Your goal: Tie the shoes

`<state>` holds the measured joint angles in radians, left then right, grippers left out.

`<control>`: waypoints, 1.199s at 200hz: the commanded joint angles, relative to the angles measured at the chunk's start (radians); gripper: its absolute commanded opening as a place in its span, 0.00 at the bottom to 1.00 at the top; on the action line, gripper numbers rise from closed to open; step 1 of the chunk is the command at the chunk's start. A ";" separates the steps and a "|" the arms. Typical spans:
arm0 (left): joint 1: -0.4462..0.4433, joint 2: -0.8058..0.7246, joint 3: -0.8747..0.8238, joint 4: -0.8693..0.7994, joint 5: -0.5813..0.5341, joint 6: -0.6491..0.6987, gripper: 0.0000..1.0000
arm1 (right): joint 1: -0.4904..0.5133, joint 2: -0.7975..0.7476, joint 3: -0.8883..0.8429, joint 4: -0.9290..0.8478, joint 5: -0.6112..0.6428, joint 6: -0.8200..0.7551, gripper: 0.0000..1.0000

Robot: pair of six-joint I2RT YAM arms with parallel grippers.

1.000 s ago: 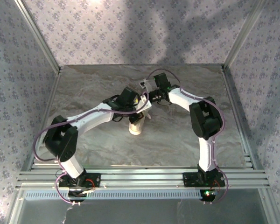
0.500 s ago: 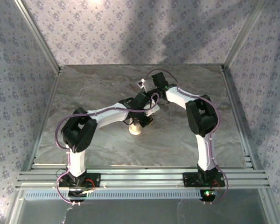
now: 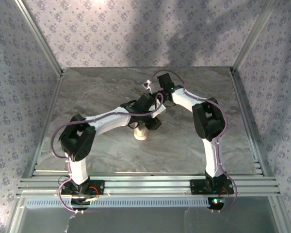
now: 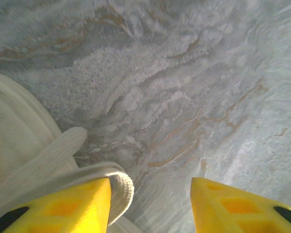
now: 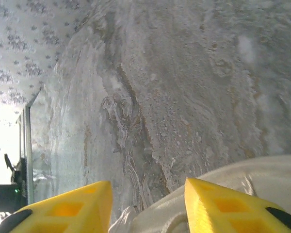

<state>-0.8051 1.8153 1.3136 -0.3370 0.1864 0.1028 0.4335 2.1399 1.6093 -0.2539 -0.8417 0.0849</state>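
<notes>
The cream-white shoe (image 3: pixel 141 134) stands in the middle of the marble table, its toe towards the far edge. My left arm reaches across it and my left gripper (image 3: pixel 153 124) hangs just right of its upper. In the left wrist view the left gripper (image 4: pixel 150 187) is open, with bare table in the gap. A white lace loop (image 4: pixel 120 188) lies against the inner side of one yellow finger, and the shoe (image 4: pixel 14 136) is at the left. My right gripper (image 5: pixel 146 187) is open too, low over the shoe (image 5: pixel 266 170).
Grey marble-patterned table (image 3: pixel 102 87) with floral walls on three sides and slanting metal posts at the corners. Aluminium rails (image 3: pixel 145 183) carry both arm bases at the near edge. The two wrists stand close together above the shoe.
My left arm has folded inward, its elbow drawn back and its gripper shifted right, across the shoe's upper. The right wrist pulled back slightly. The shoe stayed put.
</notes>
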 commanded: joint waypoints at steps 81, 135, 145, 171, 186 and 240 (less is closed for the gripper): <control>0.235 -0.303 -0.183 0.035 0.073 -0.220 0.46 | -0.080 -0.371 -0.232 -0.169 0.180 0.007 0.55; 0.316 -0.285 -0.404 0.168 0.148 -0.385 0.36 | -0.004 -0.510 -0.542 -0.123 0.254 -0.007 0.60; 0.298 -0.276 -0.435 0.199 0.149 -0.413 0.34 | 0.001 -0.496 -0.547 -0.120 0.248 -0.018 0.61; 0.222 -0.254 -0.483 0.280 0.132 -0.473 0.32 | 0.010 -0.453 -0.520 -0.138 0.241 -0.065 0.68; 0.179 -0.229 -0.475 0.300 0.126 -0.500 0.32 | 0.010 -0.428 -0.498 -0.153 0.237 -0.085 0.69; 0.140 -0.275 -0.414 0.187 0.060 -0.357 0.32 | 0.010 -0.351 -0.431 -0.197 0.229 -0.165 0.68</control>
<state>-0.6701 1.5860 0.8406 -0.0830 0.2893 -0.3580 0.4393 1.7580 1.1301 -0.4015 -0.6125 -0.0162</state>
